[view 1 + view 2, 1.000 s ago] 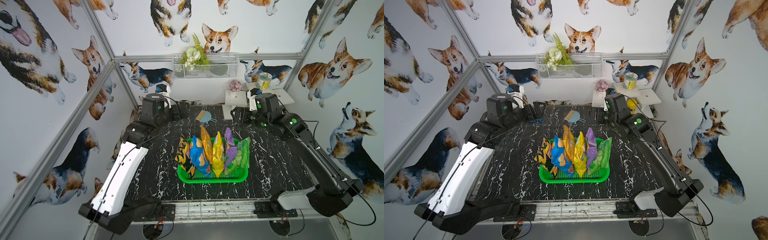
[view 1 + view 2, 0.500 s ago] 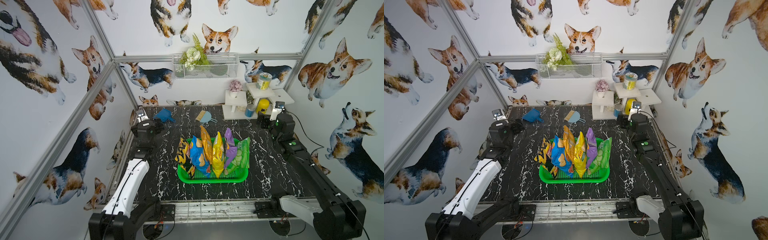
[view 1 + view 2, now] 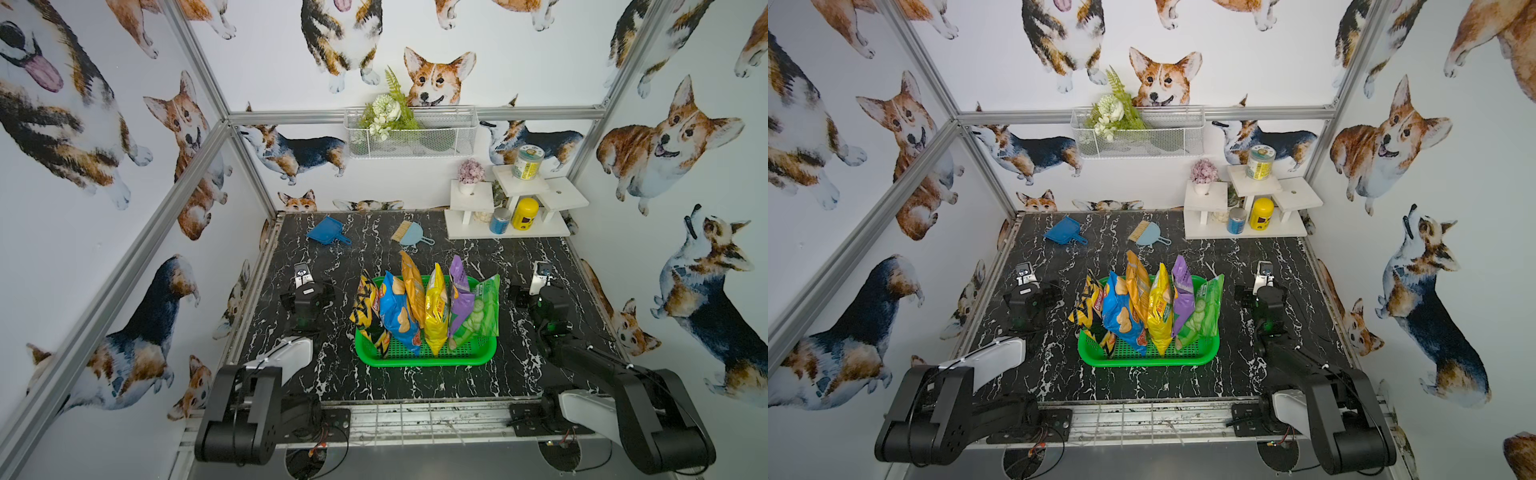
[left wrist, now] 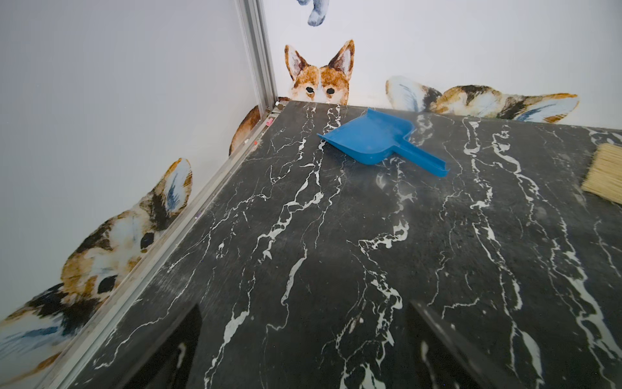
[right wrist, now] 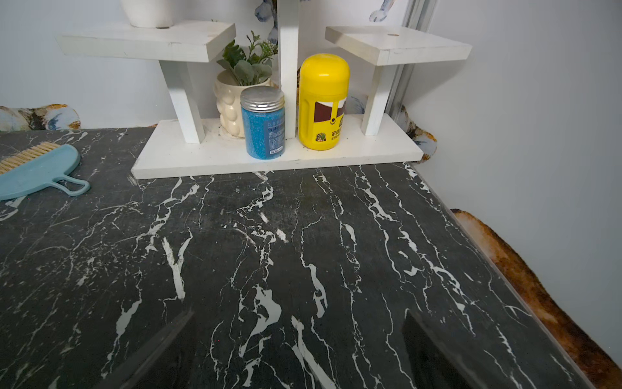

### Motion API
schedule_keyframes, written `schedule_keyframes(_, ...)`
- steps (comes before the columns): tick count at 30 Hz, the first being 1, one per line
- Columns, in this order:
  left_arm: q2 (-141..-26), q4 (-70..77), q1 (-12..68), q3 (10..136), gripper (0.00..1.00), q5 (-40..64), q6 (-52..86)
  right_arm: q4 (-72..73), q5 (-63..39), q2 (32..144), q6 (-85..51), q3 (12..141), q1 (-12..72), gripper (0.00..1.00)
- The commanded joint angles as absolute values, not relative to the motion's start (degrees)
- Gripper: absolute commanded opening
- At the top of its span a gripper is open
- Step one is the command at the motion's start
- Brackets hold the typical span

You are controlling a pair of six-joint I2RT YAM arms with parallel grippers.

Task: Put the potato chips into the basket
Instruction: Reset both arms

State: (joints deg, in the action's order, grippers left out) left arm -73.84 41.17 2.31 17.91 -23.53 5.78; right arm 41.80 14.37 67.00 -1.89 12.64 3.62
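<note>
Six chips [image 3: 419, 311] stand in the basket [image 3: 428, 360]; my left claw [image 4: 313, 353] and right claw [image 5: 296, 357] gape empty, so I'd park clear of them.

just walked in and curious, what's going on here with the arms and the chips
Nothing is being handled right now. All six bags of potato chips stand upright, side by side, in the green basket in the middle of the table. The left claw and the right claw are both open and empty, each low over the table on its own side of the basket. The job looks done.
</note>
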Motion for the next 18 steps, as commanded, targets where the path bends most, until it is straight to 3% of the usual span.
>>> schedule_keyframes(1, -77.32, 55.52, 2.26, 16.97, 1.0, -21.93, 4.79, 57.02, 11.15, 70.34, -1.82, 11.06, 3.6, 1.0)
schedule_keyframes(13, -90.02, 73.73, 2.62, 13.03, 1.0, -16.18, 1.75, 70.12, 3.81, 82.56, -2.06, 9.18, -0.18, 1.0)
schedule_keyframes(18, -89.48, 70.32, 2.63, 14.19, 1.0, -16.15, 2.65, 72.11, 4.16, 83.17, -2.02, 8.55, -0.26, 1.0)
